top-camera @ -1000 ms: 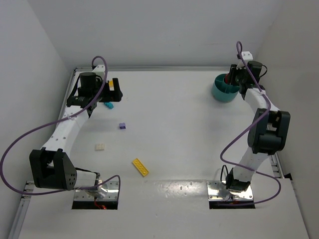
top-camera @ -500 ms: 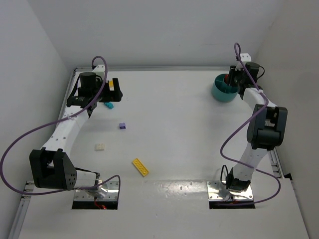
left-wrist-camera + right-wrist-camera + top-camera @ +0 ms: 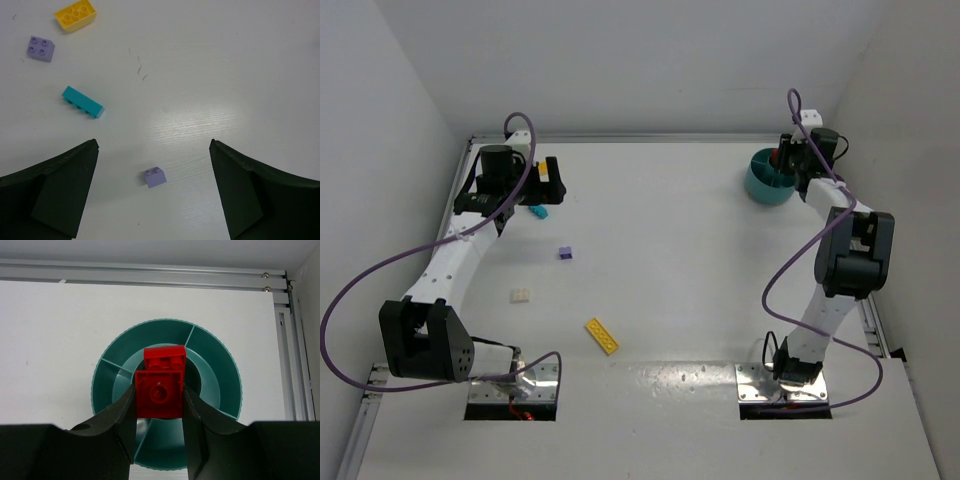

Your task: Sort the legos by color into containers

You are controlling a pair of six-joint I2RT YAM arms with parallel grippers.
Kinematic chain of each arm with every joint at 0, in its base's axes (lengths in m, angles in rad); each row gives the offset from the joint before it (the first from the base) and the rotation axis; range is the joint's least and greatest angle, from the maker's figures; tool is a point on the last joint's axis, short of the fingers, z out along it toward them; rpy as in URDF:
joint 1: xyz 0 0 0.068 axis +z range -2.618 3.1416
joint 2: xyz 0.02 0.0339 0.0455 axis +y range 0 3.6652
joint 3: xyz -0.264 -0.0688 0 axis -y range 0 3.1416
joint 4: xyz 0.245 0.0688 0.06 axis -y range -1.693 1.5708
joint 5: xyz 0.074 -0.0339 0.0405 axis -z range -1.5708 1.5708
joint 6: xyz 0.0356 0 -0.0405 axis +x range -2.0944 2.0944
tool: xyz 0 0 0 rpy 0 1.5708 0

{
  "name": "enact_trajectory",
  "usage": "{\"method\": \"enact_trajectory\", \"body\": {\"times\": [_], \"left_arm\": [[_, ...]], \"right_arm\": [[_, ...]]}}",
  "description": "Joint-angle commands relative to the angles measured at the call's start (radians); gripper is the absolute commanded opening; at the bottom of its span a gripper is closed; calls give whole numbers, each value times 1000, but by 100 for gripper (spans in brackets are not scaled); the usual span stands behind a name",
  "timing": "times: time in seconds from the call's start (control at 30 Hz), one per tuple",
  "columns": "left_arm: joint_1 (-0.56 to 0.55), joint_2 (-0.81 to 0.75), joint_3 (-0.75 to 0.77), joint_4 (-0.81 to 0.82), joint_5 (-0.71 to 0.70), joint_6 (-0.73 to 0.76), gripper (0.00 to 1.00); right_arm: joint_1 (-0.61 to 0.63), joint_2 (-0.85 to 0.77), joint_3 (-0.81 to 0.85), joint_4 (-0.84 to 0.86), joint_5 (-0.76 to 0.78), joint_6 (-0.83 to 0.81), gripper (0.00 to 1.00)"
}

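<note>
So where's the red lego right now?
In the right wrist view the red lego sits pinched in the right gripper, over the middle of the teal dish, far right in the top view.

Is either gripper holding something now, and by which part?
The right gripper holds a red plastic toy brick by its two opposite sides, over the round teal divided dish. The open left gripper holds nothing.

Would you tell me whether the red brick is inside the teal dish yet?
Out: the right gripper clamps the red brick between its jaws, above the teal dish.
</note>
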Motion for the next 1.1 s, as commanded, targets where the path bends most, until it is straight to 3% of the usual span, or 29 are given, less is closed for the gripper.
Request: {"method": "enact_trajectory", "body": {"times": [0.0,0.1,0.23,0.73,1.07], "left_arm": [[7,2,31,18,5,-1,100],[7,2,31,18,5,-1,100],[7,2,31,18,5,-1,100],[7,2,31,18,5,-1,100],[7,-17,22,18,-53,-10,100]], "right_arm": [[-5,8,-3,69,-19,12,23],[-5,18,-3,58,-19,12,34],[-5,18,-3,58,-28,3,41],[-5,-33,-12,67,-56,46,55],[-5,-131,87,116,-13,101,69]]}}
